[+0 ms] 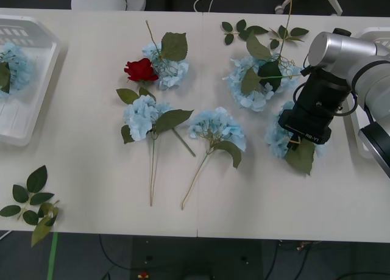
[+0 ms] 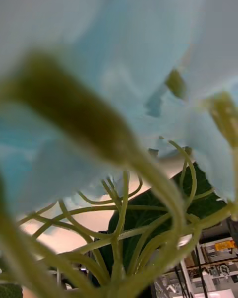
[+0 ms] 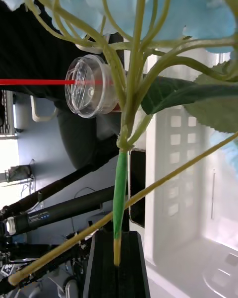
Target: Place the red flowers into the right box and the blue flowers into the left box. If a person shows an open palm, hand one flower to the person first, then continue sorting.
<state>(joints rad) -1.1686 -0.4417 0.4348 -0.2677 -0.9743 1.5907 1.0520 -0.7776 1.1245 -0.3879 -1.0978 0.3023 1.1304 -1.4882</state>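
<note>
Right gripper (image 1: 303, 141) hanging low near the bench's right edge, directly over a blue flower (image 1: 279, 136), finger state impossible to tell. Left gripper (image 3: 116, 258) pinching another blue flower's stem (image 3: 119, 198) beside the left box (image 3: 198, 188).

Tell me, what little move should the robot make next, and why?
Probably open the left gripper and drop its blue flower: the black fingers pinch the stem, and the bloom is still in the air outside the left box. The right gripper is low over a second blue flower.
</note>
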